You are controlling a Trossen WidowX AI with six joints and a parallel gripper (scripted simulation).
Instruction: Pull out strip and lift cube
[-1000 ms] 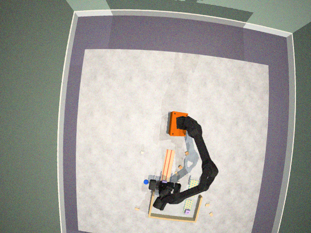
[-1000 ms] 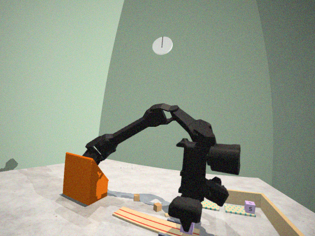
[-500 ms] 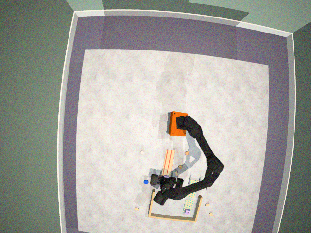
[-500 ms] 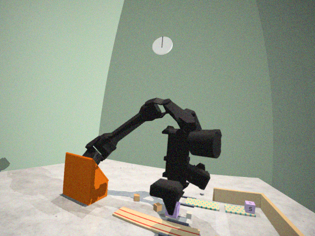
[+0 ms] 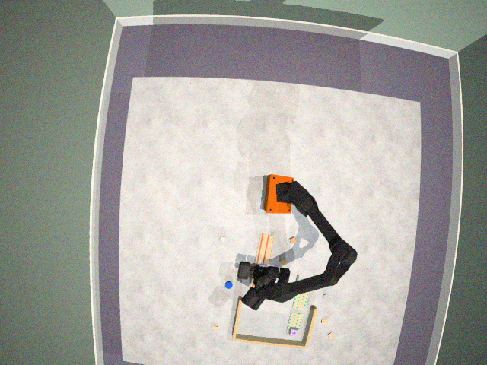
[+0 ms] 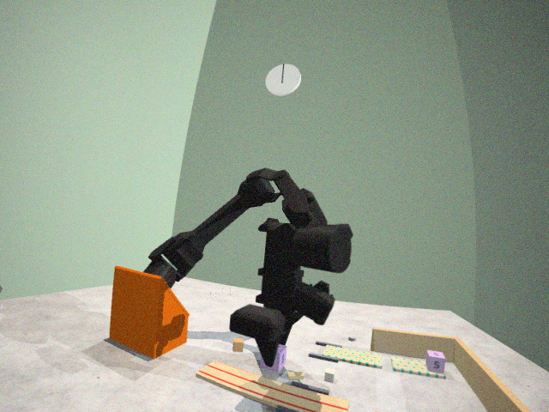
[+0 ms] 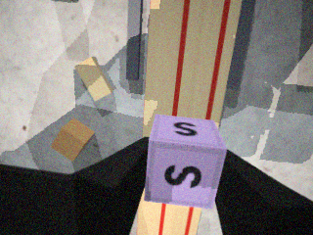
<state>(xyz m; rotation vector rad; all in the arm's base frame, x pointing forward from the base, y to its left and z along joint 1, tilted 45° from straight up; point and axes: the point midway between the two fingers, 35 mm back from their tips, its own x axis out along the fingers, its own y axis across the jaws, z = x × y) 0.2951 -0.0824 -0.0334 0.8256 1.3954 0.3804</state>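
My gripper is shut on a purple cube marked S. The cube is held above the red-striped strip, apart from it. That strip is one long piece of pale wood, partly under the arm in the top view. The teal-dotted strip lies in two pieces with a gap. A second purple S cube sits on its far piece.
A low wooden wall runs round three sides of the dotted strip's end. Dark rails flank the strips. Small loose blocks and a blue round object lie around. The orange base stands behind.
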